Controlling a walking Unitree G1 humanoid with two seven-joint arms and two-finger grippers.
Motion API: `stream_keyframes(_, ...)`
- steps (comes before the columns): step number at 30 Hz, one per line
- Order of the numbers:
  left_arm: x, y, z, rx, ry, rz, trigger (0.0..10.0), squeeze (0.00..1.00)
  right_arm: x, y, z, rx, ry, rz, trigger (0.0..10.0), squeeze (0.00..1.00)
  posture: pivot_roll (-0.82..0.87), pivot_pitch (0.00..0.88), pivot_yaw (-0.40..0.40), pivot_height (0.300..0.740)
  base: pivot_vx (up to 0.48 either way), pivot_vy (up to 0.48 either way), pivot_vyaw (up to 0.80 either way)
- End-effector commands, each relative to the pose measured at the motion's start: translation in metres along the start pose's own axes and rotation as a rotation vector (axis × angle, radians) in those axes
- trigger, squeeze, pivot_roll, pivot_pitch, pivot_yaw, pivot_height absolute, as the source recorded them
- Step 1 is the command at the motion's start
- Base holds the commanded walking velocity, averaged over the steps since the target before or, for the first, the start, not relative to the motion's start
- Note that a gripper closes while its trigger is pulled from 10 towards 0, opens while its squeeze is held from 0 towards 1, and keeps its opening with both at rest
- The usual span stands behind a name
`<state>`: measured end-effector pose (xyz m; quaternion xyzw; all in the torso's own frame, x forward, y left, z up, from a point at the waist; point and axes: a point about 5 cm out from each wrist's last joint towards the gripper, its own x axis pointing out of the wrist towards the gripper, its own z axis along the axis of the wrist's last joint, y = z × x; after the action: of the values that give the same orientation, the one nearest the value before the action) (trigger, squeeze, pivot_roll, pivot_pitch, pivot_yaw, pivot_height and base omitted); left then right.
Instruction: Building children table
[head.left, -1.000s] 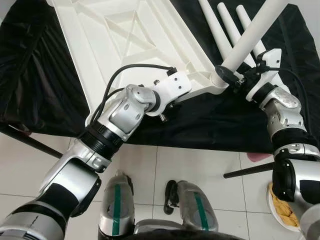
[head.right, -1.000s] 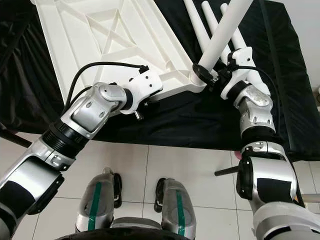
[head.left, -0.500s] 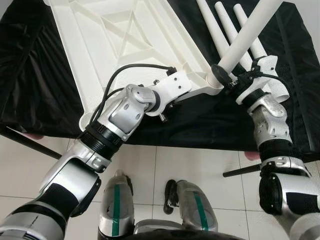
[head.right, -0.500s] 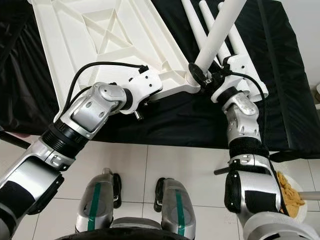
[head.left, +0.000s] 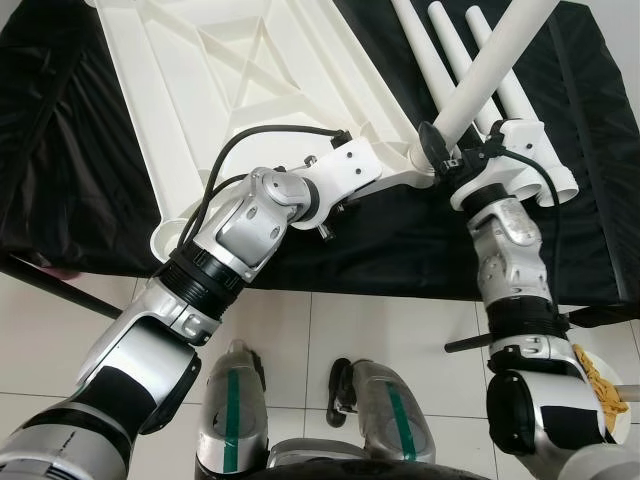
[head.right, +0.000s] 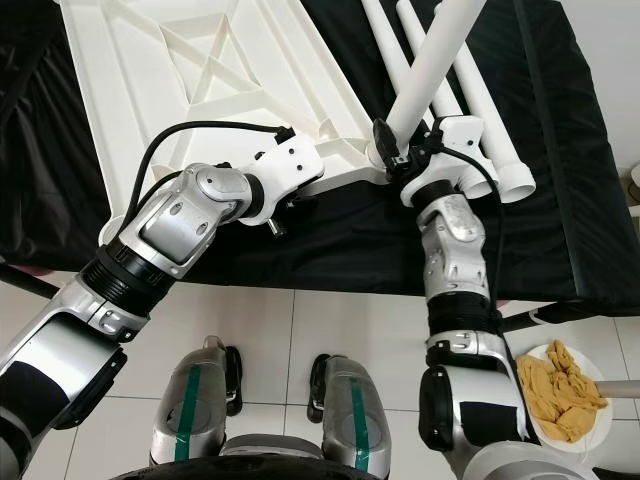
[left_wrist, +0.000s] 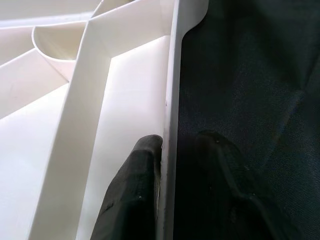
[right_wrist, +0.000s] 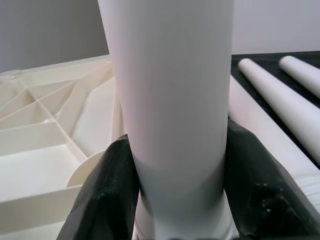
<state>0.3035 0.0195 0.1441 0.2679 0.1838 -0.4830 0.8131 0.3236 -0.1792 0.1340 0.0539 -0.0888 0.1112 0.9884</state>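
The right gripper (right_wrist: 175, 200) is pinching a white table leg (head.left: 480, 75) upright over the near-right corner socket of the upturned tabletop (head.left: 250, 80), while the left gripper (left_wrist: 172, 200) is straddling its rim, steadying it on the black-draped counter (head.left: 70, 170)

One tabletop (head.left: 250, 80), seemingly four legs (head.left: 480, 75).

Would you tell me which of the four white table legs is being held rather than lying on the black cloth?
The upright leg clamped in the right end effector at the tabletop's corner; the other three lie flat.
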Motion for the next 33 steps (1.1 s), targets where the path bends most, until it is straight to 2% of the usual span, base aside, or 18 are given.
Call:
stream_keyframes(1,0.002,-0.004,0.001,-0.001,0.000,-0.029,10.0,0.00,0.004,0.003,0.012,0.058,-0.073,-0.056,0.0,0.00,0.02,0.031,-0.051,0.740,0.000,0.000,0.00)
stream_keyframes(3,0.002,-0.005,0.001,0.001,-0.002,-0.029,10.0,0.00,0.003,0.010,0.012,0.045,-0.068,-0.138,0.0,0.00,0.02,0.032,-0.052,0.740,0.000,0.000,0.00)
stream_keyframes(8,0.001,-0.005,0.001,0.002,-0.002,-0.030,10.0,0.00,0.003,0.011,0.010,0.033,-0.054,-0.194,0.0,0.00,0.03,0.033,-0.053,0.740,0.000,0.000,0.00)
stream_keyframes(11,0.001,-0.005,0.001,0.001,0.001,-0.030,10.0,0.00,-0.003,0.015,0.006,0.026,-0.014,-0.423,0.0,0.00,0.03,0.035,-0.051,0.740,0.000,0.000,0.00)
stream_keyframes(12,0.001,-0.005,0.001,0.001,0.001,-0.030,10.0,0.00,-0.003,0.015,0.006,0.026,-0.014,-0.423,0.0,0.00,0.03,0.035,-0.051,0.740,0.000,0.000,0.00)
stream_keyframes(15,0.001,-0.005,0.001,0.002,0.001,-0.032,10.0,0.00,-0.008,0.018,0.004,0.007,0.020,-0.535,0.0,0.00,0.03,0.034,-0.051,0.740,0.000,0.000,0.00)
stream_keyframes(27,0.002,-0.006,0.001,-0.001,-0.002,-0.029,10.0,0.00,-0.008,0.022,0.007,-0.012,0.040,-0.514,0.0,0.00,0.02,0.032,-0.059,0.740,0.000,0.000,0.00)
stream_keyframes(28,0.002,-0.006,0.001,-0.001,-0.001,-0.029,10.0,0.00,-0.007,0.022,0.008,-0.017,0.041,-0.506,10.0,0.00,0.03,0.032,-0.060,0.740,0.000,0.000,0.00)
stream_keyframes(33,0.002,-0.006,0.001,-0.001,-0.001,-0.029,10.0,0.00,-0.007,0.020,0.009,-0.023,0.043,-0.497,10.0,0.00,0.03,0.030,-0.063,0.740,0.000,0.000,0.00)
